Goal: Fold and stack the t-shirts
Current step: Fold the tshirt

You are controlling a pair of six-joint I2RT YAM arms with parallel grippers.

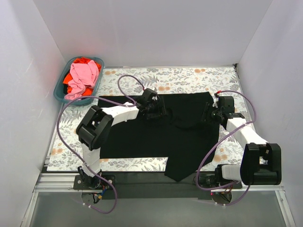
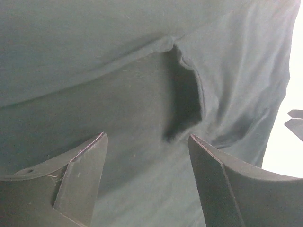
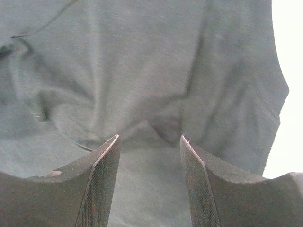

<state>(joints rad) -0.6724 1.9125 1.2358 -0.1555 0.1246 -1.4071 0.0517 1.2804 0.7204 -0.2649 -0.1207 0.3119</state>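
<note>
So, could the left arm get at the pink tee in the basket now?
Probably yes: the pink tee lies on top in the open basket on that arm's side, and the left gripper is open and empty.

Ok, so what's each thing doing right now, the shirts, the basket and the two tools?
black t-shirt, spread out, wrinkled near the top, one corner past the flowery mat's near edge
pink t-shirt, crumpled in the basket
orange-red t-shirt, crumpled, mostly under the pink one
basket, upright, holding both of those shirts
left tool, open, over the black cloth
right tool, open, over the black cloth
</note>
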